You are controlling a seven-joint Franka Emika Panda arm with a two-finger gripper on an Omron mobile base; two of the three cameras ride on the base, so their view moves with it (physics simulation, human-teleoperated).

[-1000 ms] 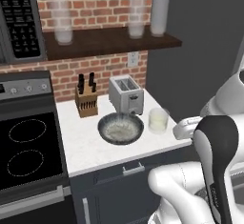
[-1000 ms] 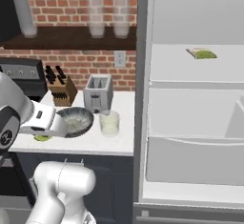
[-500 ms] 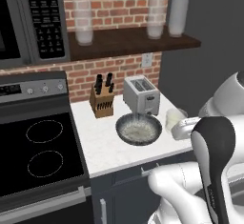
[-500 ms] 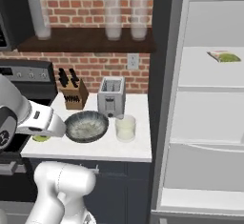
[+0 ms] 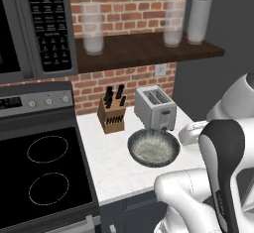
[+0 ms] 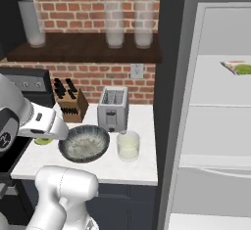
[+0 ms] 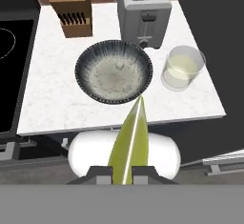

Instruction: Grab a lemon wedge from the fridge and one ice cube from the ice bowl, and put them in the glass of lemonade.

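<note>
a red brick wall (image 5: 134,9) backs a white stone counter (image 5: 109,160). a dark wooden shelf (image 5: 144,48) carries tall frosted glasses (image 5: 93,29). on the counter stand a silver toaster (image 5: 155,109) and a wooden knife block (image 5: 111,115). a black stove (image 5: 39,172) sits beside it, under a microwave (image 5: 34,29).

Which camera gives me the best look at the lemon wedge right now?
The hand view: the lemon wedge rises large between the tool tips, edge-on. The right base view gives just a yellow-green sliver under the white arm. In the left base view I can't make it out.
</note>
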